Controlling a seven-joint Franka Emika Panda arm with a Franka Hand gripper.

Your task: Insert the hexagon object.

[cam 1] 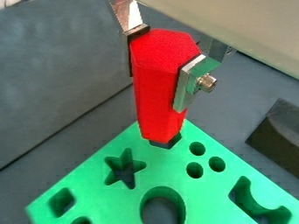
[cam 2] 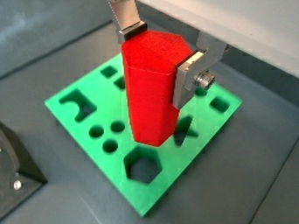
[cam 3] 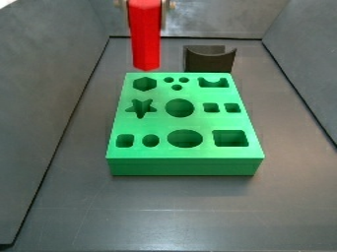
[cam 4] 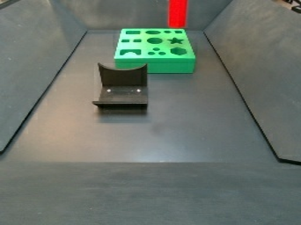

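My gripper [cam 1: 163, 61] is shut on the hexagon object [cam 1: 158, 83], a tall bright red faceted peg, clamped near its top between the two silver fingers and hanging upright. It also shows in a wrist view [cam 2: 149, 87] and in both side views [cam 3: 142, 34] [cam 4: 178, 12]. The peg's lower end hovers just above the green block [cam 2: 181, 166] with its many shaped holes, close beside the hexagon hole [cam 2: 145, 166], near the block's corner. The block also shows in a wrist view [cam 1: 87, 184] and in both side views [cam 3: 184, 165] [cam 4: 153, 63].
The dark fixture [cam 4: 121, 88] stands on the grey floor beside the block; it also shows in a side view [cam 3: 208, 57] and at the edges of both wrist views [cam 1: 278, 131] [cam 2: 14, 175]. Sloping grey walls [cam 3: 59, 108] enclose the floor.
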